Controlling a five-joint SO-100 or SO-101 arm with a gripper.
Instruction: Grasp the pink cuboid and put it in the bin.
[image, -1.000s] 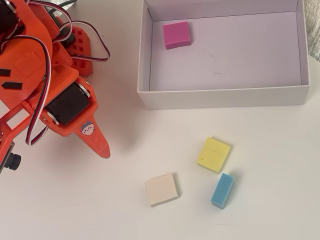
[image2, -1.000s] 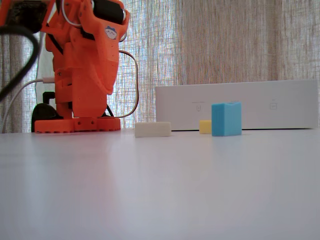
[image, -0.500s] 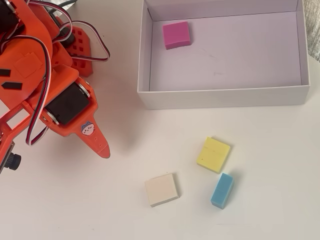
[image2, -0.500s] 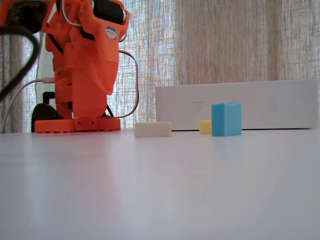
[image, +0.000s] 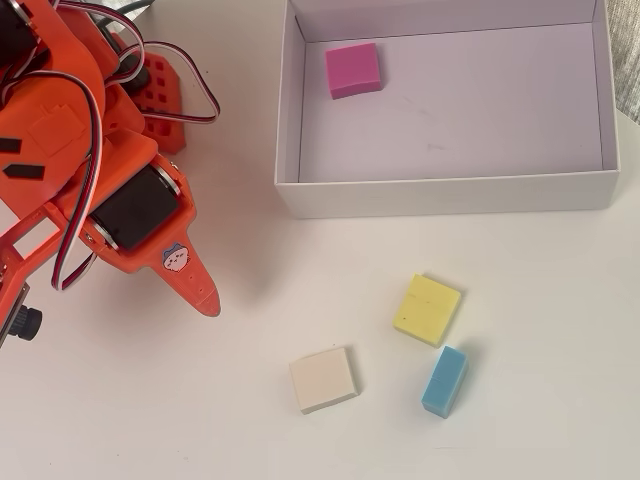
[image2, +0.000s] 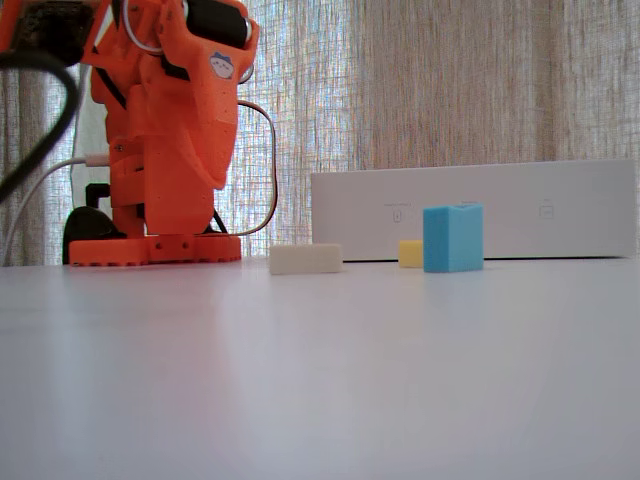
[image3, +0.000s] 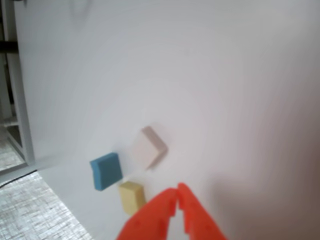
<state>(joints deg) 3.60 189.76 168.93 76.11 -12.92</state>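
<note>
- Pink cuboid (image: 353, 70) lies flat inside the bin (image: 445, 194), near its far-left corner in the overhead view, touching no wall.
- On the tabletop (image: 560, 400) before the bin's near wall: yellow block (image: 428, 309), blue block (image: 444, 381) just beside it, cream block (image: 323, 379) apart.
- Orange gripper (image3: 178, 195) hangs over bare tabletop, tips pressed together, holding nothing.

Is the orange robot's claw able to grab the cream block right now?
Probably yes. The cream block lies alone on the open table, clear of the yellow block and blue block. Nothing stands between it and the gripper, which is shut and would need to open.
</note>
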